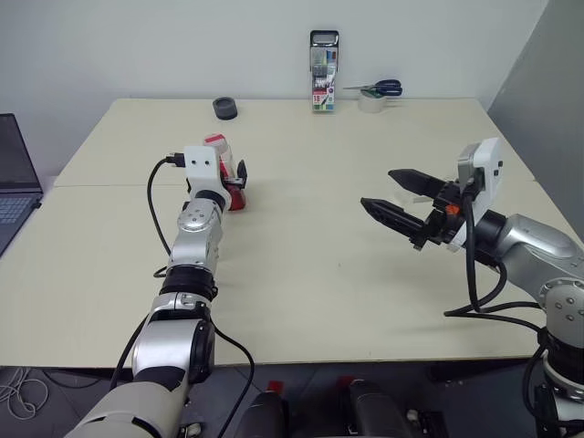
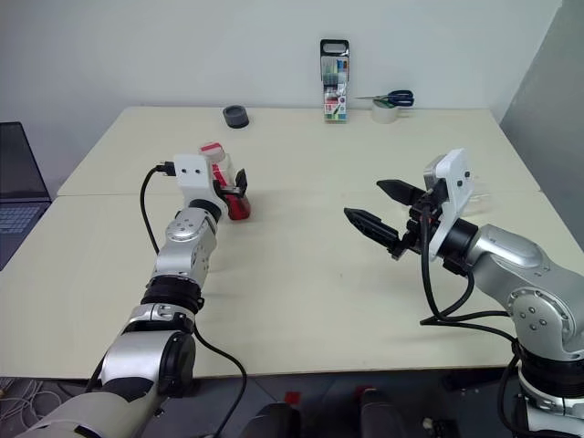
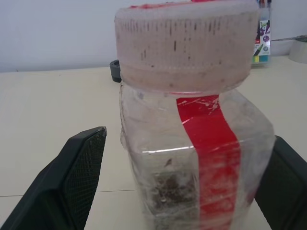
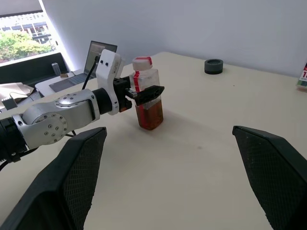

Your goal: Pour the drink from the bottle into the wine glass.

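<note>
Spanning the scene, the pale table (image 1: 301, 274) carries the bottle (image 4: 147, 98), which stands upright toward 10 o'clock of the table's middle, well short of the far edge. The left end effector (image 4: 146, 93) has its 2 fingers spread wide on either side of the bottle's upper body, not yet pressing it. The right end effector (image 2: 379, 208) hangs open and empty over the table at about 3 o'clock. The bottle looks light and thin-walled, so a hard squeeze would likely buckle it; its flat sides, just below the shoulder, seem the safest hold. The drink (image 4: 149, 114) fills only the lower part, so it should not tip easily. The cap (image 3: 184, 40) is on.
</note>
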You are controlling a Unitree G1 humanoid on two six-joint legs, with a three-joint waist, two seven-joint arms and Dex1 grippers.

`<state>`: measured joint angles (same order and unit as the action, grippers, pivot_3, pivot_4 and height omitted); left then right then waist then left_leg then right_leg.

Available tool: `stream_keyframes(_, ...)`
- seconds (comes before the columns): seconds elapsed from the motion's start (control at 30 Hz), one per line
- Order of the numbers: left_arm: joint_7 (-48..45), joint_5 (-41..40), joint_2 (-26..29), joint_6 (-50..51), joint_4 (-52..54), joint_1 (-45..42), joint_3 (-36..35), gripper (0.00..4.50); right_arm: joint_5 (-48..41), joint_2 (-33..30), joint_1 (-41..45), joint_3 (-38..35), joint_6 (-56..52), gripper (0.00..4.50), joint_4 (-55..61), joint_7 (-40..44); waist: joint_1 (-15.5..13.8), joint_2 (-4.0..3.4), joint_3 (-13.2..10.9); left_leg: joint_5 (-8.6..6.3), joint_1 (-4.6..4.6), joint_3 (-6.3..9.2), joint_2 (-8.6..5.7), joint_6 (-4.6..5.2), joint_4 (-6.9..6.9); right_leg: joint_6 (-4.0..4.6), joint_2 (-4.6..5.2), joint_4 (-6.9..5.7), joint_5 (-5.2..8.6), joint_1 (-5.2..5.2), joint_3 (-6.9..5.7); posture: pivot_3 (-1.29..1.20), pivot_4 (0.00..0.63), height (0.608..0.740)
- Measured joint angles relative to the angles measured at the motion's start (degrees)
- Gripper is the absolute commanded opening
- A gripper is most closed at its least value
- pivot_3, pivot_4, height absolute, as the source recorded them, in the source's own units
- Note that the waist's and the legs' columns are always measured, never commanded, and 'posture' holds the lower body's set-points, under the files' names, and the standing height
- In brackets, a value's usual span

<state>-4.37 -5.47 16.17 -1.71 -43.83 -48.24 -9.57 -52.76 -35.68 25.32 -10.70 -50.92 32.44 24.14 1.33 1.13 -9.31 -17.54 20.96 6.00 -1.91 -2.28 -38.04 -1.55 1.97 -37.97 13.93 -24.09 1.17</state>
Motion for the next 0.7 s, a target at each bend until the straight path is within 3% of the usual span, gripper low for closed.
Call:
stream_keyframes(0.4, -0.2, 0.0, 0.0, 0.0, 0.0, -1.1, 0.0, 4.45, -0.2, 0.3, 0.4, 0.0, 0.0, 4.5, 0.1, -2.1, 0.0, 0.0, 0.0, 0.02, 0.03, 0.09, -0.12, -0.01, -0.02, 0.0, 0.11, -0.01, 0.0, 0.01, -0.08, 0.0, 0.15, 0.74)
stream_keyframes(0.5, -0.2, 0.0, 0.0, 0.0, 0.0, -1.1, 0.0, 3.84, -0.5, 0.4, 1.3, 0.1, -0.1, 4.5, 0.2, -3.0, 0.0, 0.0, 0.0, 0.02, 0.03, 0.1, -0.13, -0.01, -0.02, 0.0, 0.11, -0.01, 0.0, 0.01, -0.09, 0.0, 0.15, 0.74)
stream_keyframes(0.7, -0.2, -0.5, -0.2, 0.0, -0.1, -1.4, -0.1, 2.06, -0.8, 0.4, 2.1, 0.1, -0.5, 4.5, 0.2, -3.4, 0.0, 0.0, 0.0, 0.02, 0.04, 0.12, -0.18, -0.01, -0.02, 0.0, 0.14, -0.01, 0.0, 0.01, -0.09, 0.0, 0.15, 0.74)
